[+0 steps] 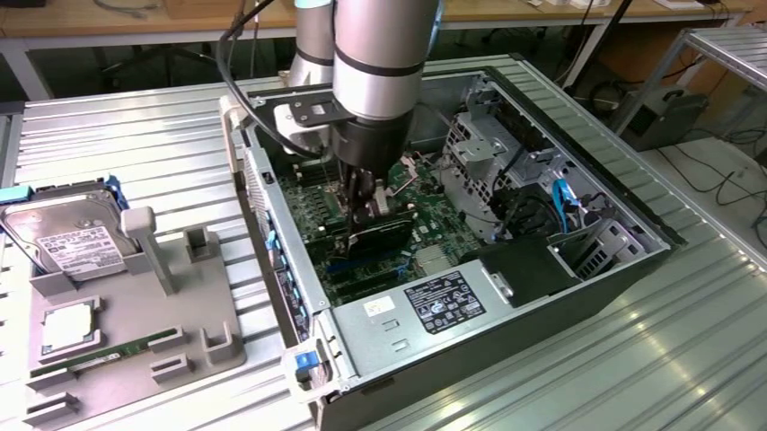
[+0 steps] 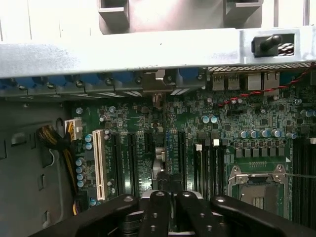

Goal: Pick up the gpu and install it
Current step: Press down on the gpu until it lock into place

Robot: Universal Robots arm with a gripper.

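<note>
The gpu is a slim black card standing on edge on the green motherboard inside the open computer case. My gripper reaches straight down into the case and meets the card's top edge. In the wrist view my black fingers are drawn close together, and the gripper is shut on the thin edge of the gpu. That edge lines up with the dark expansion slots beside a white slot. The card's lower edge is hidden.
A grey fixture tray lies at the exterior view's left, carrying a silver hard drive, a green RAM stick and a processor. Inside the case are a power supply, a drive cage and the CPU socket.
</note>
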